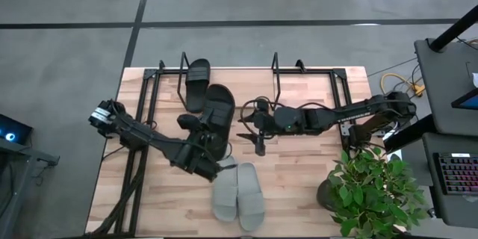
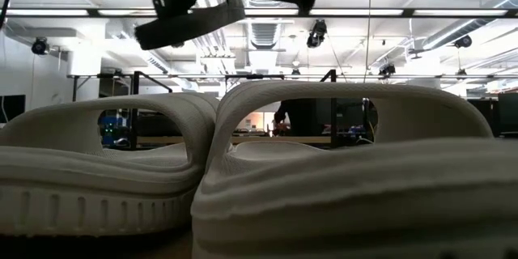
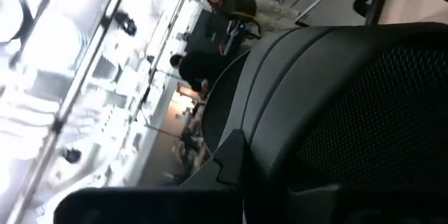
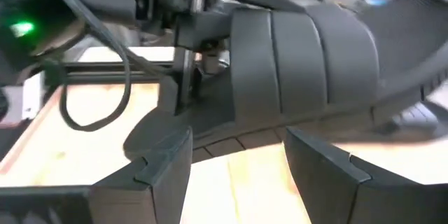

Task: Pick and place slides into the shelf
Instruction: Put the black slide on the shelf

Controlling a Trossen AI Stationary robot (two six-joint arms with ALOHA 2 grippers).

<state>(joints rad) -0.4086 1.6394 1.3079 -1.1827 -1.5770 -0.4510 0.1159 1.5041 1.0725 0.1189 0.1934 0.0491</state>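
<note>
One black slide [image 1: 198, 82] lies on the shelf [image 1: 314, 84] at the far side of the table. A second black slide [image 1: 218, 113] is up in the air in front of the shelf, with my left gripper [image 1: 196, 125] shut on it; the low view shows it tilted high above the table [image 2: 190, 12]. My right gripper [image 1: 245, 125] hangs open just right of that slide, its fingers [image 4: 161, 171] apart and holding nothing, the slide's strap [image 4: 301, 56] ahead of them. The light grey pair [image 1: 239, 194] rests sole-down near the table's front edge. My left gripper holds the raised black slide at its left side edge [image 4: 187, 77], beside the strap. The fingers come in about level from the table's left and near side. The slide is lifted clear of table and shelf, tilted. The slide fills about the right half of the left wrist view, and the shut fingers show at its edge.
The shelf's upright wire loops [image 1: 275, 71] stand along the far part of the table. A potted green plant [image 1: 373, 190] sits at the near right corner. Bare wooden tabletop [image 1: 299, 179] lies between the grey pair and the plant.
</note>
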